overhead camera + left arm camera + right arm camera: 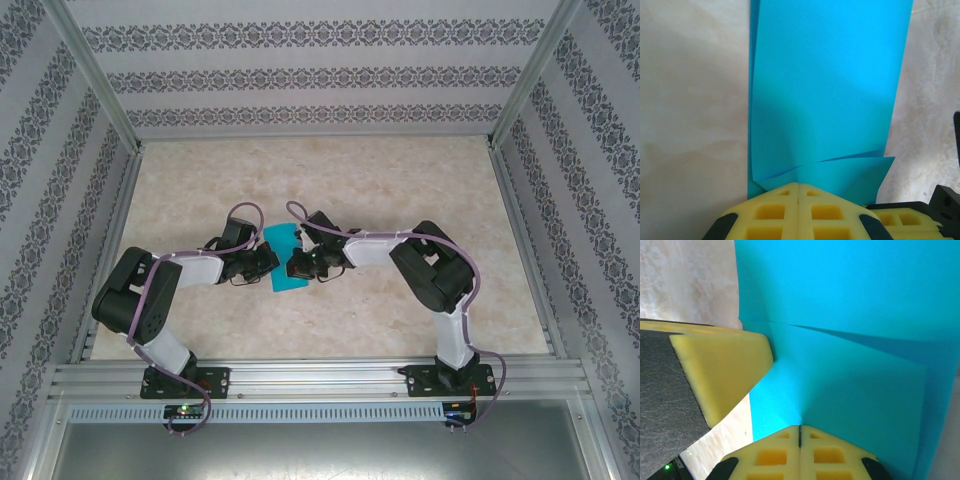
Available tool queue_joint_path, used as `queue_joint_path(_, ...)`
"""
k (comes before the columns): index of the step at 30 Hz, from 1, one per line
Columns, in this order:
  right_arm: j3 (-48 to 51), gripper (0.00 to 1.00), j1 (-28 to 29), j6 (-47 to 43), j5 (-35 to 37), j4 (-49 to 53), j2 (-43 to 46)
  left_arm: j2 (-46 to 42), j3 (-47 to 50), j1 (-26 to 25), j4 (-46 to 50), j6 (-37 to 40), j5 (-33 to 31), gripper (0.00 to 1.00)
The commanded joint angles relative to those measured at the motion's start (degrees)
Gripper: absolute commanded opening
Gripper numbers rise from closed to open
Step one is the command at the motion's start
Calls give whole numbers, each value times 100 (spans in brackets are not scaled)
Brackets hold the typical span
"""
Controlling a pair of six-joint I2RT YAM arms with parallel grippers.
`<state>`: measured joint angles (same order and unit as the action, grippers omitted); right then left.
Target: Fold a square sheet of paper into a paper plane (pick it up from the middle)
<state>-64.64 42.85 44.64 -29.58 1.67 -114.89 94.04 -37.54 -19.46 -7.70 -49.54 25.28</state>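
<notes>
Centrally on marbled tabletop [400, 190] (patterned walls [300, 60] around), left end effector [798, 185] and right end effector [800, 427] clenched on teal sheet [283, 245]

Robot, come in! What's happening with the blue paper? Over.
Left claw shut on the blue paper. Right claw shut on it too. Paper folded over, creased. Nothing in the way.
</notes>
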Motion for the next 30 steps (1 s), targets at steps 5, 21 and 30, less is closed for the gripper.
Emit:
queue_joint_path(5,863,1,-113,38,-14,28,339,203,10,-33,491,142,-396,2)
queue_joint_path(21,1562,4,-250,303,-187,-485,810,161,-55,-31,560,214,-355,2)
queue_joint_path(30,1975,8,-481,449,-257,-836,1301,94,-83,-31,461,215,-196,4)
